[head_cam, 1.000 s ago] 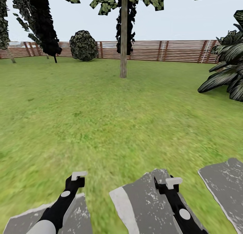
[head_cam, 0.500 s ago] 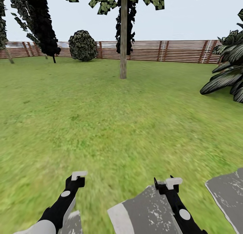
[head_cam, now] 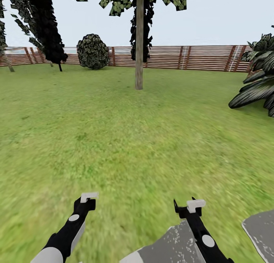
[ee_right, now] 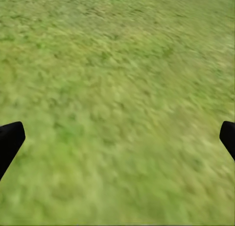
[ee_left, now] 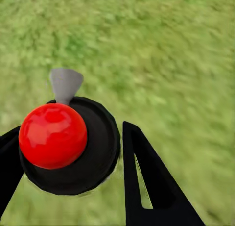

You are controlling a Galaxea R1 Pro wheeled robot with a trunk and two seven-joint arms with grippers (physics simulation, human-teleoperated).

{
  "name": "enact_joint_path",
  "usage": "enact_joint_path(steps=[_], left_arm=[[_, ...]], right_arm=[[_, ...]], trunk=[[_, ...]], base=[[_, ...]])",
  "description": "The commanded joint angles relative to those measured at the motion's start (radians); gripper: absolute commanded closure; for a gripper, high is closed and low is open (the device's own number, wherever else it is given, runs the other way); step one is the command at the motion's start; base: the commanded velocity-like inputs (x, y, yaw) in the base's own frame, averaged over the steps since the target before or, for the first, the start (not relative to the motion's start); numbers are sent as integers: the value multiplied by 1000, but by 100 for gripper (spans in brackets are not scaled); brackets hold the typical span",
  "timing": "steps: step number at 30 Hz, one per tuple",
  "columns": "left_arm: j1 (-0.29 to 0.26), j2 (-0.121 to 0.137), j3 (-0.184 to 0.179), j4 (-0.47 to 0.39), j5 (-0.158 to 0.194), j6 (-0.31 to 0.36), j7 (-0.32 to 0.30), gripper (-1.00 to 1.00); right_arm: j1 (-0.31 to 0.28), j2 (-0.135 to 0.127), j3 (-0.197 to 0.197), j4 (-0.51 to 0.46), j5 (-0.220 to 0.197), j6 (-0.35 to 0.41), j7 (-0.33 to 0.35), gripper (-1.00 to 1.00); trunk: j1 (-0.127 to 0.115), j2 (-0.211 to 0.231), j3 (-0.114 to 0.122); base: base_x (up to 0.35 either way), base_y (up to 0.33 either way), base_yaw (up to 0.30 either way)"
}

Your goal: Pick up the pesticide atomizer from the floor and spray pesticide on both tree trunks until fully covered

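Note:
The pesticide atomizer (ee_left: 54, 135) has a glossy red ball top on a black round body with a grey nozzle. It sits between the black fingers of my left gripper (ee_left: 73, 174), which is shut on it. In the head view the left gripper (head_cam: 88, 197) hangs low over the grass. My right gripper (head_cam: 195, 204) is beside it, open and empty, its fingers (ee_right: 10, 140) wide apart above the lawn. A tree trunk (head_cam: 139, 42) stands straight ahead, far off, with jagged foliage above. A second, leaning trunk (head_cam: 7, 62) shows at the far left edge.
A brown slat fence (head_cam: 198, 57) bounds the lawn at the back. A round bush (head_cam: 92, 51) and a dark drooping tree (head_cam: 45, 27) stand near it on the left. A broad-leaved plant (head_cam: 257, 88) is at the right. Grey paving slabs (head_cam: 262, 230) lie at the lower right.
The whole view has moved forward over the lawn: the paving slabs have slid down and partly out of the picture. Both arms keep their pose.

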Motion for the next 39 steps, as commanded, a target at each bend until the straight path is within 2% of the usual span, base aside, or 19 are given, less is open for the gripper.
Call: enact_joint_path(steps=[1, 28, 39], left_arm=[[0, 0, 2, 1, -7, -3, 2, 100], [-1, 0, 0, -1, -7, -3, 1, 100], [-1, 0, 0, -1, -7, -3, 1, 100]], right_arm=[[0, 0, -2, 1, 10, -3, 0, -100], [0, 1, -2, -1, 7, -3, -1, -100], [0, 1, -2, 4, 7, -3, 0, -100]], trunk=[[0, 0, -1], [0, 0, -1], [0, 0, -1]], base=[[339, 0, 0], [339, 0, 0], [334, 98, 0]])
